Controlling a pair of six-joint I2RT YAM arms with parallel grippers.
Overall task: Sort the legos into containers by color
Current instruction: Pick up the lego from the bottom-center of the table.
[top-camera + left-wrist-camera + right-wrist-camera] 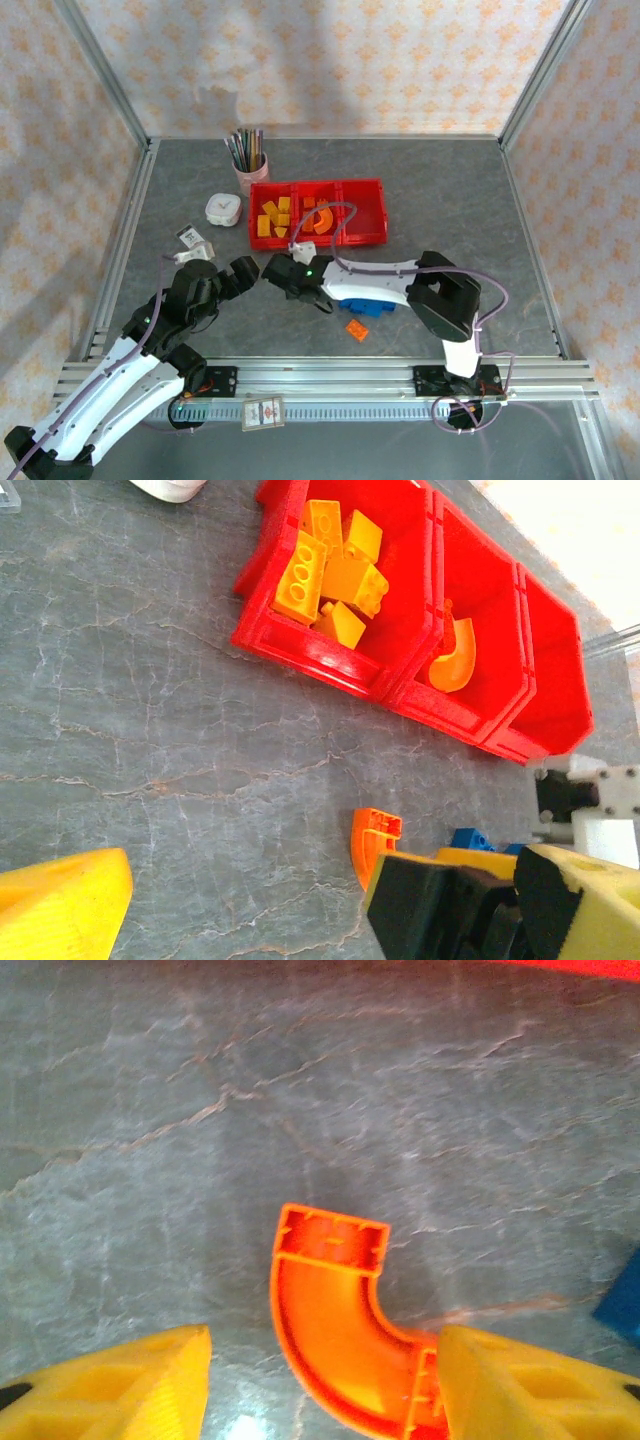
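Item: orange arch (335, 1330), lying flat on the grey table (450, 190) near the red containers (378, 215) but apart from them. It is sitting between the two yellow fingers (110, 1385) of the right gripper (278, 270), whose jaws are standing wide and gripping nothing (whether one finger is touching the arch's end cannot be told). Left gripper (243, 272): hovering close beside, jaws likewise spread, carrying nothing. Containers: left compartment is holding yellow blocks (330, 570), middle compartment is holding orange pieces (452, 658). Blue blocks (370, 306) and a flat orange block (357, 329) are lying on the table by the right arm.
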